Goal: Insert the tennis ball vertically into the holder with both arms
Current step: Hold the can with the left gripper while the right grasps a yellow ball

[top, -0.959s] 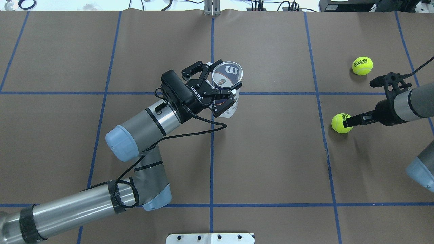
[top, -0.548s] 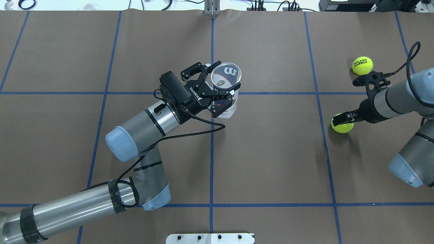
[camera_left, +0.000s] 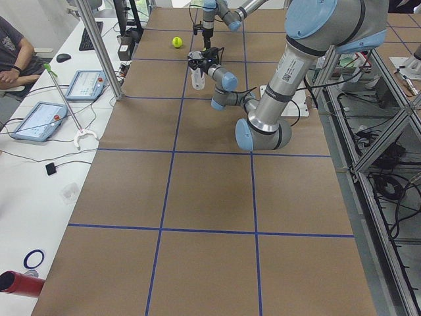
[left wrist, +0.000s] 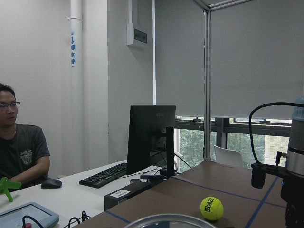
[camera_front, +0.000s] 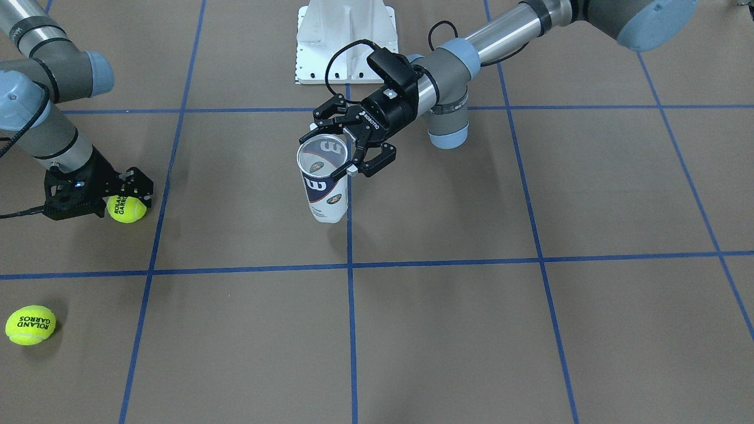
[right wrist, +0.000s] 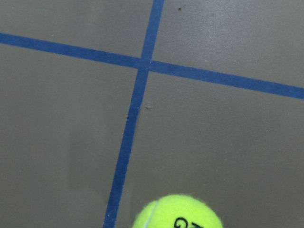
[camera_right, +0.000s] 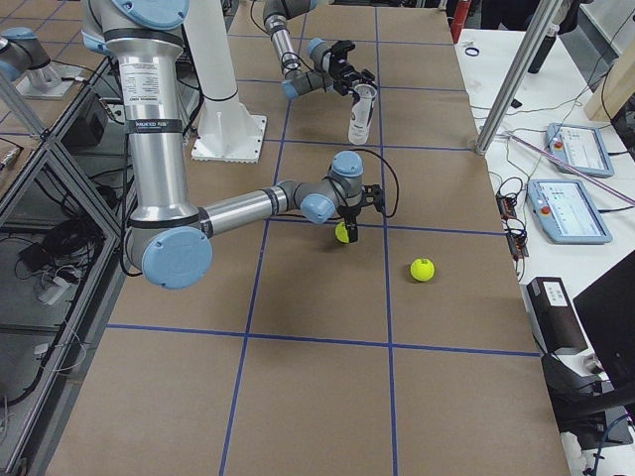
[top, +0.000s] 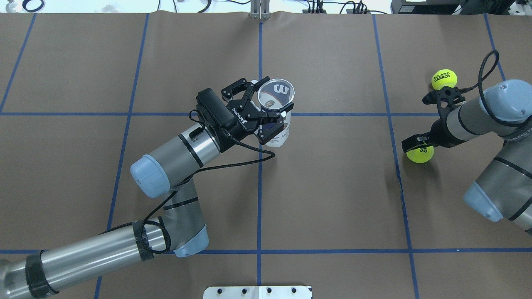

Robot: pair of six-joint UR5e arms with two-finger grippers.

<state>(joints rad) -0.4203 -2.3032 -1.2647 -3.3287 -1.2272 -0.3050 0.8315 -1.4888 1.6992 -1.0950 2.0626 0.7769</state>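
Note:
The holder point(top: 277, 124), a clear can with a navy-and-white label, is held upright above the table's middle, its open mouth up point(camera_front: 327, 194). My left gripper point(top: 269, 98) is shut on the holder's upper part from the side point(camera_front: 337, 144). My right gripper point(top: 417, 143) points down over a yellow tennis ball point(top: 420, 155) at the right side. Its fingers point(camera_front: 144, 187) sit on both sides of the ball point(camera_front: 126, 210), low by the table. The ball shows at the bottom of the right wrist view point(right wrist: 178, 214).
A second tennis ball point(top: 444, 79) lies on the table beyond my right gripper point(camera_front: 30, 324). The white base plate point(camera_front: 347, 41) is at the robot's side. An operator point(left wrist: 19, 142) sits at a desk with tablets point(camera_left: 39, 120) beside the table.
My right arm has moved slightly inward and lower over the ball, which stayed in place. My left gripper and the holder barely moved.

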